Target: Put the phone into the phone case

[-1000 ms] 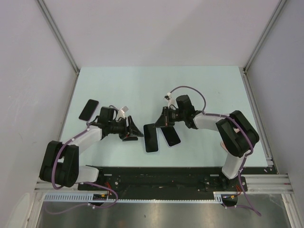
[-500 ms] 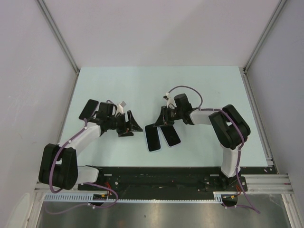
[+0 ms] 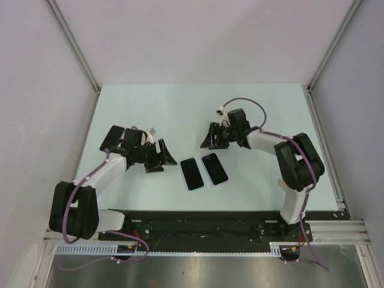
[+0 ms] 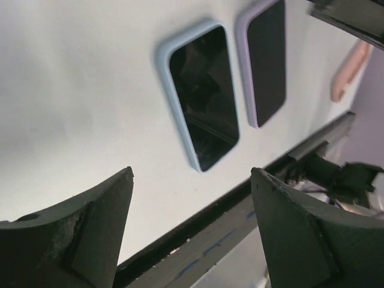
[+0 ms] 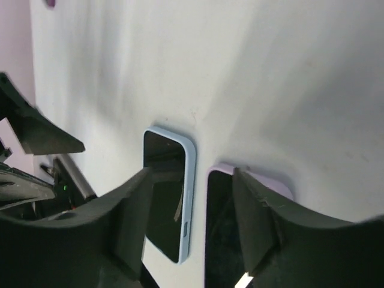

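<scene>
Pale green table (image 3: 180,108) beneath two black-and-white arms. Left arm (image 3: 102,174) stretched in from the near left corner, little changed over the past second. Right arm (image 3: 294,165) bent in from the near right, its forearm now drawn toward the far side. Right gripper (image 3: 209,138) lifted off the phones it was pressing on half a second ago, now just beyond their far ends; wide open, nothing between its fingers (image 5: 120,222). Left gripper (image 3: 161,158) likewise open and holding nothing, fingers (image 4: 78,240) spread, just left of the phones. Blue-cased phone (image 3: 192,173) and purple-cased phone (image 3: 215,168) flat on the table, screens up, just beside each other between the two grippers, blue on the left; no longer splayed in a V under the right gripper but near parallel. In both wrist views, each dark screen seated inside its case rim. Dark flat item (image 3: 111,137), phone or case unclear, near the table's left edge, partly covered by the left arm.
</scene>
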Robot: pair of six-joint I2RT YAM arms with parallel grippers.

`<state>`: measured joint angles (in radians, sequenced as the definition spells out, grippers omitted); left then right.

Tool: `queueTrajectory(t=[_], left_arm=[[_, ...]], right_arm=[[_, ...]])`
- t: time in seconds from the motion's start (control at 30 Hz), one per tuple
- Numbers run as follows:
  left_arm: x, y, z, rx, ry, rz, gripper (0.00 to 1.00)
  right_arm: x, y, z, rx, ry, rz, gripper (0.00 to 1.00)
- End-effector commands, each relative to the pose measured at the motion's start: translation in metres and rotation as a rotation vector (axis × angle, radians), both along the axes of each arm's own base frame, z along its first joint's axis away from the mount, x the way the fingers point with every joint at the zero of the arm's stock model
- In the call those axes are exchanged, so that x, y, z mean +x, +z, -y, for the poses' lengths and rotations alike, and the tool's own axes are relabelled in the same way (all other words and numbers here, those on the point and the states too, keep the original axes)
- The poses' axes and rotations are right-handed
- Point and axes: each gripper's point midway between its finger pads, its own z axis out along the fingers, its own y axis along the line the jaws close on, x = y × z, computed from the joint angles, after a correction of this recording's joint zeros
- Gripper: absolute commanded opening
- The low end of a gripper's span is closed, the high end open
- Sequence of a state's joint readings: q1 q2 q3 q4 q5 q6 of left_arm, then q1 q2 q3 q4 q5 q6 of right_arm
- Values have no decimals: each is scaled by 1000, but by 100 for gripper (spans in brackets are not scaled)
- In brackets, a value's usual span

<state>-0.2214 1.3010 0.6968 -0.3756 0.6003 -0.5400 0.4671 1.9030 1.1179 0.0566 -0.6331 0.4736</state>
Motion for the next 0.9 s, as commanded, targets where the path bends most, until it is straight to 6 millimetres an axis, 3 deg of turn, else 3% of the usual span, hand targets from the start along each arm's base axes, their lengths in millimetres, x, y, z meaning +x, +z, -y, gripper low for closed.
queueTrajectory(t=[0.0, 0.07, 0.13, 0.17, 0.33, 0.4, 0.43, 0.5, 0.53, 0.6, 0.7, 0.77, 0.87], left_arm=[[39, 24, -35, 159, 167, 123, 85], [58, 30, -65, 248, 306, 151, 89], [73, 37, -92, 267, 441, 152, 97], [78, 39, -101, 274, 484, 155, 100], [123, 53, -195, 444, 669, 170, 100], [133, 54, -202, 408, 593, 160, 100], [146, 52, -221, 393, 612, 139, 100], [163, 56, -225, 336, 558, 200, 100], [167, 58, -226, 304, 548, 217, 100], [174, 50, -233, 331, 544, 211, 100], [188, 36, -260, 443, 552, 197, 100], [190, 11, -274, 500, 541, 114, 100], [194, 7, -290, 583, 532, 81, 100]], right_arm=[[15, 62, 34, -122, -185, 116, 66], [15, 71, 51, -201, -260, 151, 81], [2, 90, 62, -239, -282, 180, 89], [-1, 96, 66, -248, -284, 190, 98], [-22, 106, 87, -303, -302, 190, 100], [-25, 100, 94, -336, -317, 208, 99], [-27, 101, 97, -333, -322, 222, 100], [-29, 103, 95, -308, -317, 238, 100], [-36, 94, 96, -309, -305, 230, 100], [-40, 101, 87, -236, -263, 273, 100], [-44, 99, 86, -203, -252, 286, 100], [-47, 95, 85, -188, -227, 283, 100], [-50, 92, 87, -179, -183, 276, 100]])
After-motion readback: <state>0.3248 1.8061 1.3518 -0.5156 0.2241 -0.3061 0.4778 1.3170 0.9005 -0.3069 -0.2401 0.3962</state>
